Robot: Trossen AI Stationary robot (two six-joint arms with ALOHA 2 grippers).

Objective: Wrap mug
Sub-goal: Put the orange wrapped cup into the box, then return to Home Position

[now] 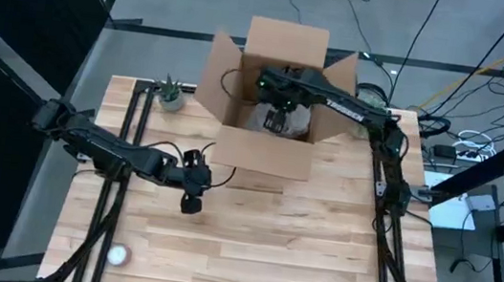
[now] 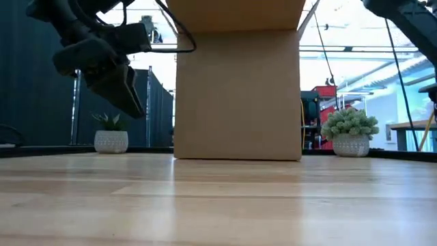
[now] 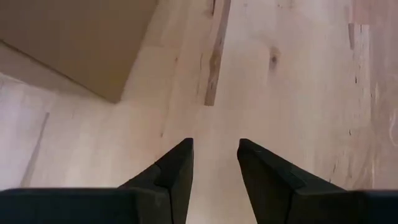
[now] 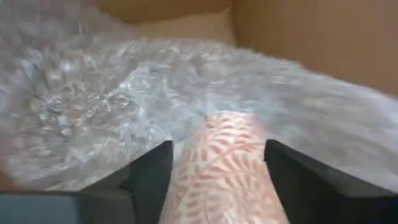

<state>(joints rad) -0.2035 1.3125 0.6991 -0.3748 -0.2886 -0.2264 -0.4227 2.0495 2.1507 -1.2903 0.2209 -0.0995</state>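
Mug [image 4: 222, 168] between right pincer [image 4: 217, 163] fingers, inside box [image 1: 260, 152]

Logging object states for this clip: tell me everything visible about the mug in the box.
The mug shows only in the right wrist view: a pale surface with a fine reddish leaf pattern, partly exposed where grey-white bubble wrap covers or surrounds the rest. It sits between the open jaws of the right gripper, inside the cardboard box. Handle, rim and orientation cannot be made out, nor whether the jaws touch it. From above, only the wrap shows.
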